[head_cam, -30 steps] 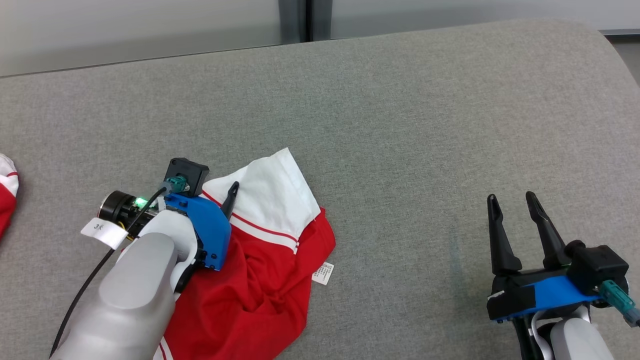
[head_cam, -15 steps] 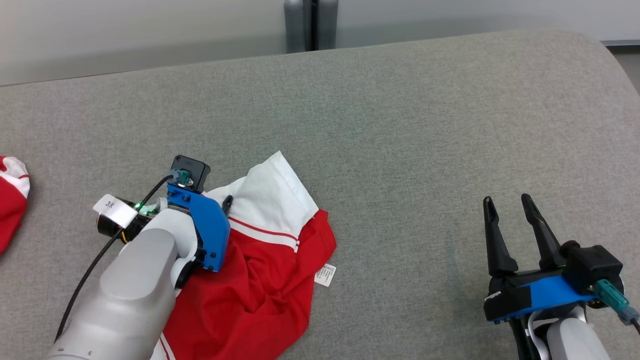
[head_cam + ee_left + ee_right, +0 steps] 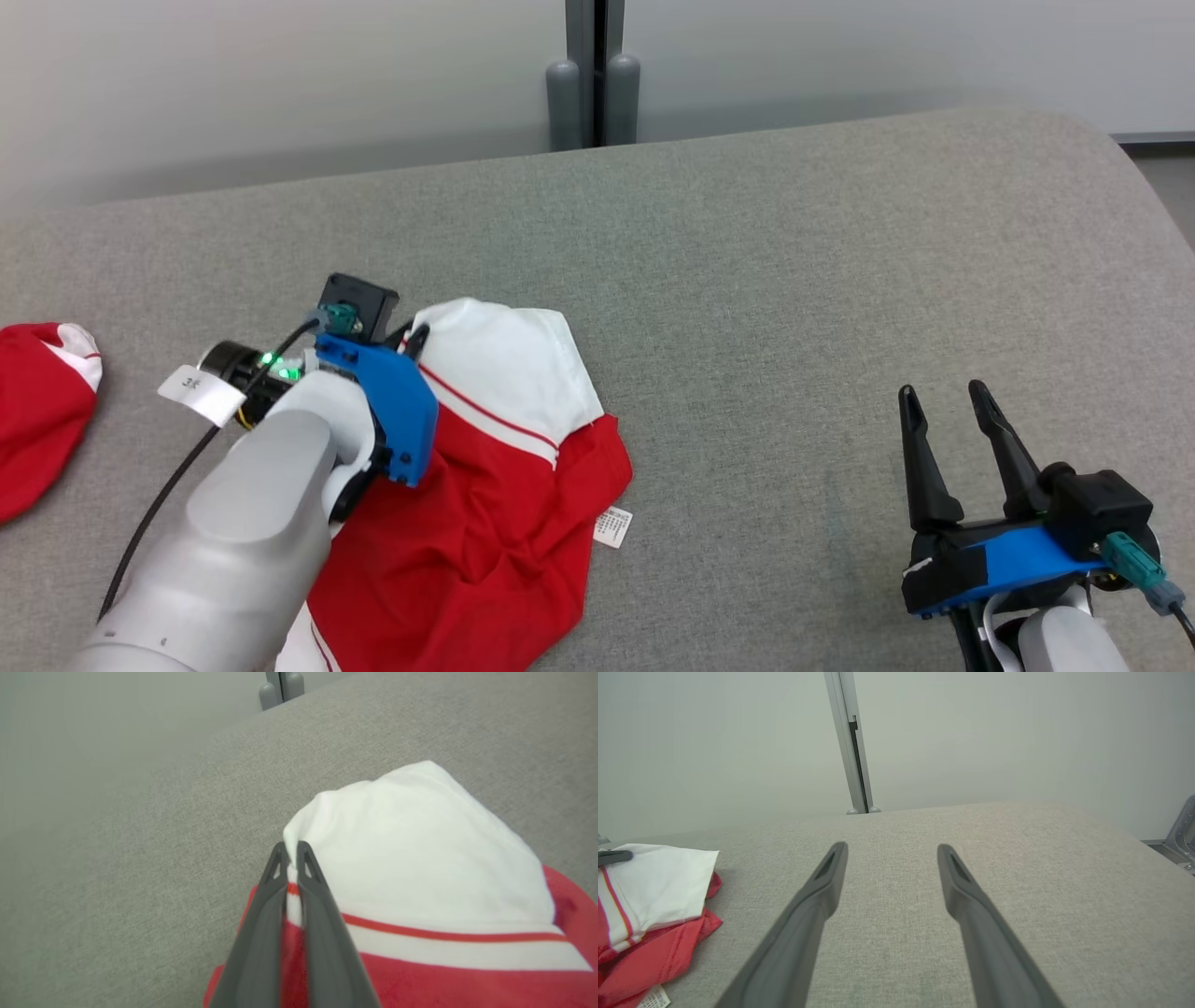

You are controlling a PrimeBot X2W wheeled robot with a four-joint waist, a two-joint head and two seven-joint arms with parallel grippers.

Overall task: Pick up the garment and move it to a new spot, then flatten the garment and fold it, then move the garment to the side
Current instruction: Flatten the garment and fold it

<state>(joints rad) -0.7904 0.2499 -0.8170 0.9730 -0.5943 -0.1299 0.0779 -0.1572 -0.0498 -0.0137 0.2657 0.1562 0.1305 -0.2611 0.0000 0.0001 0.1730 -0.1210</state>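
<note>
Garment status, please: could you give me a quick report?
Left gripper shut on red-and-white garment, at its white edge. Right gripper open over grey fabric surface. Second red garment far left, no obstruction.

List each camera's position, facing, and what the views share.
Head view: on the head, looking forward and down at the grey fabric surface; pale left forearm, left gripper shut on the red-and-white garment, right gripper open.
Left wrist view: on the left wrist, along its fingers at the pinched white edge.
Right wrist view: on the right wrist, along its open fingers, across the surface towards the post.
Shared: all three show the garment and the post.
</note>
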